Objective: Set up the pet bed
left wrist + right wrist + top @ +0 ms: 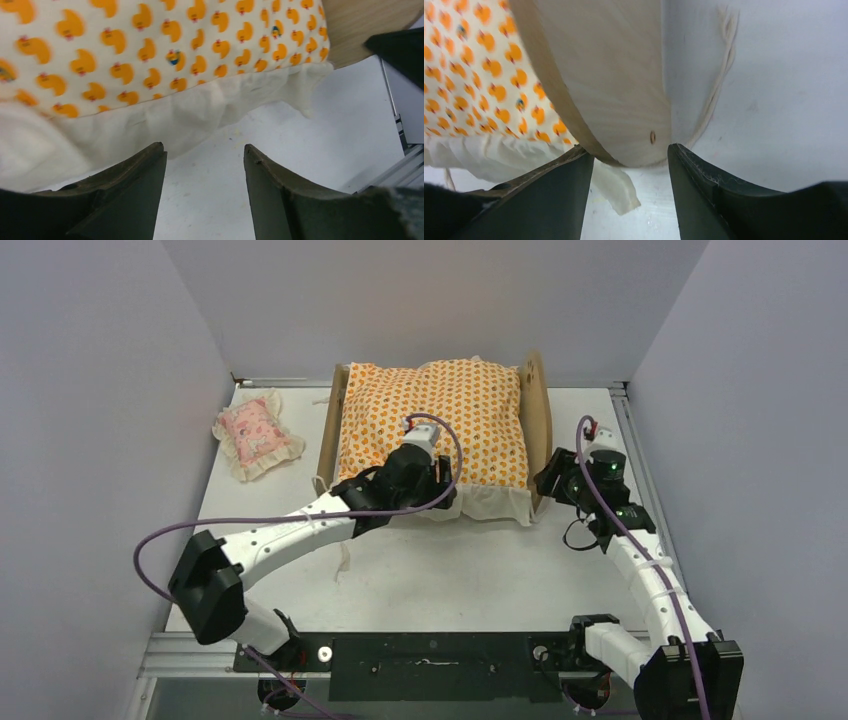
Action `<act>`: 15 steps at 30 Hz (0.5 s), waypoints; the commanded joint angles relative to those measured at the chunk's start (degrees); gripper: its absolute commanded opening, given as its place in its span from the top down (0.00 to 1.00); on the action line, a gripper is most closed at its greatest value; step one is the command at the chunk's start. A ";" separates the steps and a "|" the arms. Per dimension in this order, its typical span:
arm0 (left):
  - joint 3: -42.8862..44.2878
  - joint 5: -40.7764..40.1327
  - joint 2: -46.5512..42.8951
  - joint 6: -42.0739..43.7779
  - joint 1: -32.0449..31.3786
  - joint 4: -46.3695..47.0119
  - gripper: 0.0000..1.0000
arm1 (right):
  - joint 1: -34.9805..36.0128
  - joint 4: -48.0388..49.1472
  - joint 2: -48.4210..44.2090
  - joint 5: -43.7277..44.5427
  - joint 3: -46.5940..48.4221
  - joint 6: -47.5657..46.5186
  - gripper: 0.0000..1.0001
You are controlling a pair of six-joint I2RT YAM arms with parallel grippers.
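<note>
– pet bed [538, 430] first: where does it sit?
– at twelve o'clock on the white table [450, 580], its far edge close to the back wall. two plywood end boards stand upright at the frame's nine and three o'clock sides, and the orange duck-print cushion [480, 410] fills the span between them.
– how do the edges look?
– the cushion's white ruffle spills past the six o'clock edge onto the tabletop. in the right wrist view the three o'clock board ends in a rounded corner, with a white cord [716, 85] lying on the table just beside it.
– and the left gripper [205, 150]?
– fingers spread, only tabletop showing between them, right by the ruffle's six o'clock hem.
– the right gripper [630, 150]?
– also spread, at the frame's five o'clock corner, with the board's rounded end showing in the gap. whether either finger touches the wood i cannot tell.
– room to move?
– bare tabletop runs from the ruffle to the arm bases at six o'clock. at three o'clock only a narrow strip lies between the board and the table's rail, and the right arm stands in it. the nine o'clock strip is wider, with a small pink frilled pillow [257, 435] at ten o'clock, apart from the frame and near the left wall.
</note>
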 commanded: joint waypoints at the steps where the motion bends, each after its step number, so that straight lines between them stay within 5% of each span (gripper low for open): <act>1: 9.44 -2.36 7.49 1.59 -4.51 5.96 0.43 | -0.04 6.88 -2.02 -5.74 -6.74 2.97 0.44; 15: 9.56 -1.25 12.62 -0.15 -6.16 6.93 0.40 | 14.48 21.60 12.40 -12.52 2.73 1.51 0.46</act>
